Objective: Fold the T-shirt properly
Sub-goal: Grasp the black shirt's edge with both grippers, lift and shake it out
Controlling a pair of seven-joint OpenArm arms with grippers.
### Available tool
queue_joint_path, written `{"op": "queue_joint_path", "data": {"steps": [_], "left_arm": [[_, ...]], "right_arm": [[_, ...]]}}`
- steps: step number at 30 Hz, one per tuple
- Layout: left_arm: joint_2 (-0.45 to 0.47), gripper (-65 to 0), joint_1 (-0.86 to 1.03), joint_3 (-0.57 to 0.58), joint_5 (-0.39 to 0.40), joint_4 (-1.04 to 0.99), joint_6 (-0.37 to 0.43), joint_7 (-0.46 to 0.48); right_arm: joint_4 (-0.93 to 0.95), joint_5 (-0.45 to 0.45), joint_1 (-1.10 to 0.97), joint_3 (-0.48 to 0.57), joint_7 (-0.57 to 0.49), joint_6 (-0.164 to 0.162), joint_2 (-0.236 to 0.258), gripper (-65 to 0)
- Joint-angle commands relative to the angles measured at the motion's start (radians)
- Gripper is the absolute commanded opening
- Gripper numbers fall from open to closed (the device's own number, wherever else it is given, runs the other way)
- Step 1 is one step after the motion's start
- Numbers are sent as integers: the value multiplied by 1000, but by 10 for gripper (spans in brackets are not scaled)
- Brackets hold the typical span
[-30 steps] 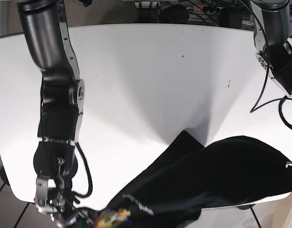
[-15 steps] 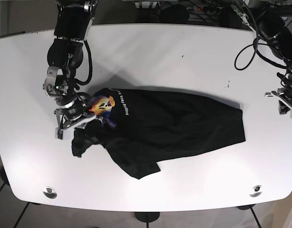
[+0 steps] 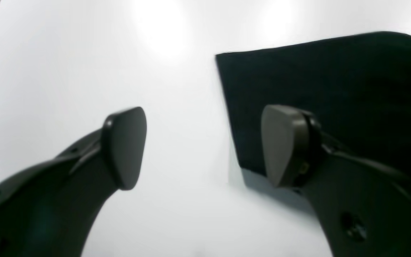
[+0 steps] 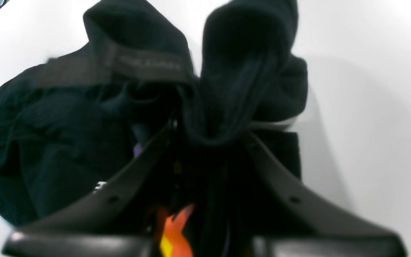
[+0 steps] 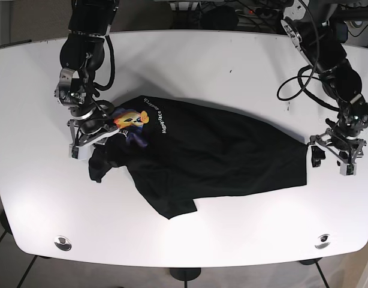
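1. One black T-shirt [image 5: 214,159] lies spread and rumpled across the middle of your white counter [image 5: 190,66], its printed graphic [image 5: 129,120] toward the base view's left.
2. Your right end effector [image 5: 91,135] sits at that left end. The wrist view shows its fingers [image 4: 273,185] closed on a bunched fold of the T-shirt [image 4: 234,89], fabric rising between them.
3. Your left end effector [image 5: 331,157] is at the shirt's opposite edge, near the base view's right side.
4. From the left wrist view, this end effector [image 3: 205,146] is spread wide and holds nothing. One finger [image 3: 284,142] is over the T-shirt [image 3: 334,89] corner; the other is over bare counter [image 3: 66,71].
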State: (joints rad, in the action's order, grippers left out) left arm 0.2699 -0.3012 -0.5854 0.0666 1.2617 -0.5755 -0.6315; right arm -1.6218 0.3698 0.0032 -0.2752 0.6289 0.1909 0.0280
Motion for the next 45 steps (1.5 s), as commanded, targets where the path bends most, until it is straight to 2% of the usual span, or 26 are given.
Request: {"op": "queue_joint_path", "data": {"steps": [1,4,8,13,16,19,21,25,30,33,36,37,38,39,40,41,42,45], "left_arm": [[16,-178,-103,5,11,-112,4,28],[22,-178,-214,6,9,-317,4,31],[24,-178,-290,6,12,-469,4,31],[15,-179,-312,0,12,-515,5,31],[16,-178,-310,-18,14,-538,61,34],[35,-175,-306,-49,11,-601,71,95],[62,-175,-310,-52,14,-670,68,104],[58,-176,-313,-51,14,-732,68,146],[-14,-178,-342,-49,14,-733,68,144],[-67,-179,-361,-48,12,-733,68,109],[-85,-182,-361,-54,14,-733,68,108],[-83,-199,-361,-55,14,-733,71,111],[-83,-242,-361,-55,14,-725,76,117],[-80,-314,-361,-55,14,-724,76,138],[-79,-410,-361,-55,14,-724,76,164],[-76,-560,-361,-55,9,-730,78,201],[-59,-642,-359,-46,5,-730,78,215],[-48,-647,-358,-34,12,-722,71,213]], "right_arm": [[-25,15,21,1,-27,14,-1,-629],[-25,15,33,-3,-27,15,-15,-629],[-25,15,36,-3,-27,17,-21,-629],[-25,15,42,0,-27,17,-23,-629],[-25,15,42,0,-27,19,-23,-629],[-25,15,42,0,-27,19,-23,-629],[-25,15,42,-2,-27,19,-23,-629],[-25,15,37,1,-27,19,-23,-629],[-25,15,37,1,-27,20,-24,-629],[-25,15,39,0,-27,20,-24,-629],[-25,15,39,-3,-27,20,-24,-629],[-25,15,39,-3,-27,20,-24,-629],[-25,15,39,-3,-27,20,-24,-629],[-25,15,37,-3,-27,20,-24,-629],[-25,15,37,-3,-27,20,-24,-629],[-25,15,37,-3,-27,20,-24,-629],[-25,15,37,-5,-27,20,-24,-629],[-25,15,39,-5,-27,20,-24,-629]]}}
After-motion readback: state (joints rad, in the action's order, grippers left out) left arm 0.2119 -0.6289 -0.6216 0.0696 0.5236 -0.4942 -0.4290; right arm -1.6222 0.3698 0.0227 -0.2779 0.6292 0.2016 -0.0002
